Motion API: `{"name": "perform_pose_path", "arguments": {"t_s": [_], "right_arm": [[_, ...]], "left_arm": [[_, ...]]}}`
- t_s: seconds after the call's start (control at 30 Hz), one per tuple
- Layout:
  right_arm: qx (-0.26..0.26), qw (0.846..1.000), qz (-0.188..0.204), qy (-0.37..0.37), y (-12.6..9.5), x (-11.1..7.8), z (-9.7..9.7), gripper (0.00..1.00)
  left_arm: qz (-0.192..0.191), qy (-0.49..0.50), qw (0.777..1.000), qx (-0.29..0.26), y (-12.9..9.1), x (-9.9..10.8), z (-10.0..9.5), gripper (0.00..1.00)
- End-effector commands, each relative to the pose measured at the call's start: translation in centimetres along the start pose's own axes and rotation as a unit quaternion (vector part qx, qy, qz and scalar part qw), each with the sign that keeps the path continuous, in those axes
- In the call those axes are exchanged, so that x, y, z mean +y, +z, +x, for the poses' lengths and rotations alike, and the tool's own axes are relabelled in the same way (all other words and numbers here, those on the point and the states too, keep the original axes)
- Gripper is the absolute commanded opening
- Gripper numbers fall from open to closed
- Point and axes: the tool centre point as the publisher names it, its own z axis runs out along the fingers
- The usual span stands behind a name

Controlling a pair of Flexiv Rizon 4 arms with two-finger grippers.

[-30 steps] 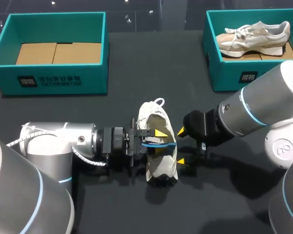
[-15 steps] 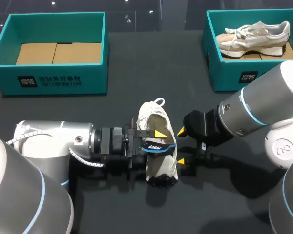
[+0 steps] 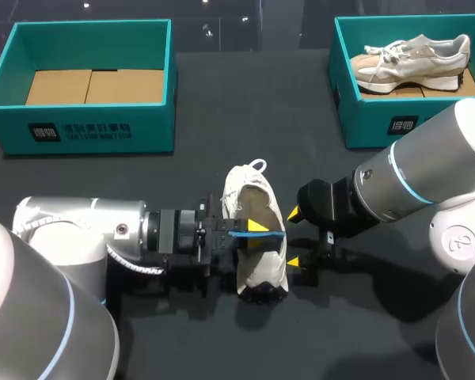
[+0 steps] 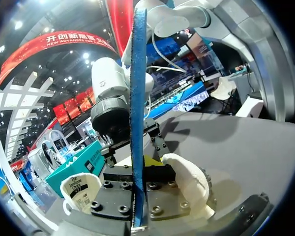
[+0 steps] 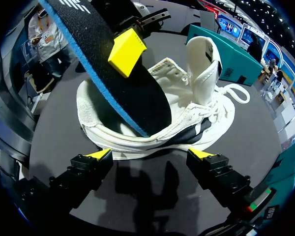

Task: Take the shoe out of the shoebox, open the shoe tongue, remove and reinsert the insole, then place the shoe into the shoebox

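A white shoe (image 3: pixel 257 261) lies on the dark table at the centre, with its tongue (image 5: pixel 202 51) pulled up. My left gripper (image 3: pixel 252 228) comes in from the shoe's left and is shut on the black, blue-edged insole (image 3: pixel 261 234), which slants up out of the shoe's opening. The left wrist view shows the insole (image 4: pixel 137 98) edge-on, clamped between the fingers of my left gripper (image 4: pixel 138 173), with the shoe (image 4: pixel 189 179) just beyond. My right gripper (image 3: pixel 294 237) stands open beside the shoe's right side. From the right wrist, the insole (image 5: pixel 113 83) rises out of the shoe (image 5: pixel 187 115), ahead of my right gripper (image 5: pixel 150 155).
A teal shoebox (image 3: pixel 87 131) with a bare cardboard floor stands at the back left. Another teal shoebox (image 3: pixel 372 119) at the back right holds a second pale shoe (image 3: pixel 412 57). Dark table (image 3: pixel 222 158) lies between the boxes and the shoe.
My left gripper's fingers have closed onto the insole, and its wrist has shifted a little away from the shoe. The insole has turned edge-on. The right arm has stayed still.
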Motion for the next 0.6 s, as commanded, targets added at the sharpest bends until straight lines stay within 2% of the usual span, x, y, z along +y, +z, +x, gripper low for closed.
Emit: {"name": "perform_pose_path", "arguments": {"t_s": [0.03, 0.1, 0.6], "right_arm": [[0.0, 1.0, -0.001, 0.0, 0.0, -0.1, 0.1, 1.0], [0.0, 1.0, -0.001, 0.0, 0.0, -0.1, 0.1, 1.0], [0.0, 1.0, -0.001, 0.0, 0.0, -0.1, 0.1, 1.0]], "left_arm": [[0.005, 0.004, 1.0, 0.0, 0.2, 0.9, 0.1, 0.0], [0.01, 0.014, 1.0, 0.001, 0.4, 1.3, 0.1, 0.0], [-0.025, 0.073, 0.997, -0.021, 1.0, 3.8, -0.4, 0.0]]}}
